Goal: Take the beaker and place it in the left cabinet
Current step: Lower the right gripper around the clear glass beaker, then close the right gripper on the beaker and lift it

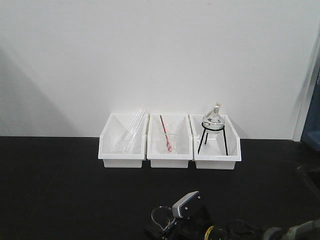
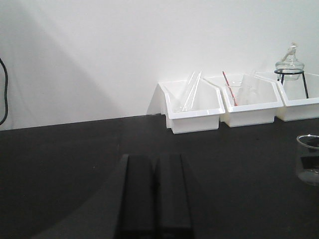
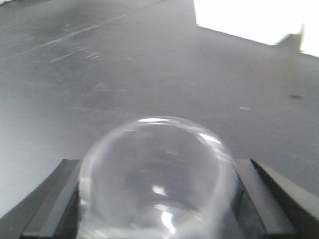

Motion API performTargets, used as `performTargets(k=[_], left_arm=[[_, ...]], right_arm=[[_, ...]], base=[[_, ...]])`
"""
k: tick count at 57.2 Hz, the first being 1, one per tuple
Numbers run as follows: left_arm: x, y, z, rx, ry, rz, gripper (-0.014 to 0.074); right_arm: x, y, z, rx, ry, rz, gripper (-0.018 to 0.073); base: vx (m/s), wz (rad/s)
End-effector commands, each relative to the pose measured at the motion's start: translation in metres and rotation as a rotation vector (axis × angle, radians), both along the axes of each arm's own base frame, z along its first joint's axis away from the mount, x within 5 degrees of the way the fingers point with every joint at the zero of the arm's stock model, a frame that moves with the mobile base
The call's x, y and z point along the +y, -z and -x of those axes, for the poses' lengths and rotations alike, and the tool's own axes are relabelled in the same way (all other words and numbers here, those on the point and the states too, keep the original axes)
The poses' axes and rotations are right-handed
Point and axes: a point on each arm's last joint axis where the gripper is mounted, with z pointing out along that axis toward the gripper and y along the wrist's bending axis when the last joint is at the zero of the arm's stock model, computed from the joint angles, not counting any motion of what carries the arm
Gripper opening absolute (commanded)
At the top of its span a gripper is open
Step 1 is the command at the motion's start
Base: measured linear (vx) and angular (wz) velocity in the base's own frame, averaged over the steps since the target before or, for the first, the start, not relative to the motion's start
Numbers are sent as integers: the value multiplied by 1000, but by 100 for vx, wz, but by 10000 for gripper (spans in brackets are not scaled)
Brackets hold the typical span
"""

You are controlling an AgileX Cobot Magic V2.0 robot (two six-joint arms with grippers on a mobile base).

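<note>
The beaker, clear glass with a round rim, fills the space between the two fingers of my right gripper, and both fingers press against its sides. The front view shows it low on the black table, the beaker sitting just left of the right gripper. It also stands at the right edge of the left wrist view, where the beaker is partly cut off. My left gripper hovers over bare black table, its fingers together and holding nothing. The left cabinet is out of view.
Three white bins stand against the wall: the left bin holds glass tubes, the middle bin a beaker with a red rod, the right bin a round flask on a black tripod. A blue-grey object shows at the right edge.
</note>
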Motion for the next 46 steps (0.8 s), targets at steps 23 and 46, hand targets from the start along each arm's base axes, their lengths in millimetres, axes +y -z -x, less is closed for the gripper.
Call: performTargets(k=[23, 46], left_arm=[[0, -3, 1, -83, -1, 22, 1], [0, -3, 1, -83, -1, 22, 1]], right_arm=[[14, -28, -7, -99, -26, -85, 404], [15, -83, 4, -104, -93, -83, -15]], base=[[0, 0], [0, 0]])
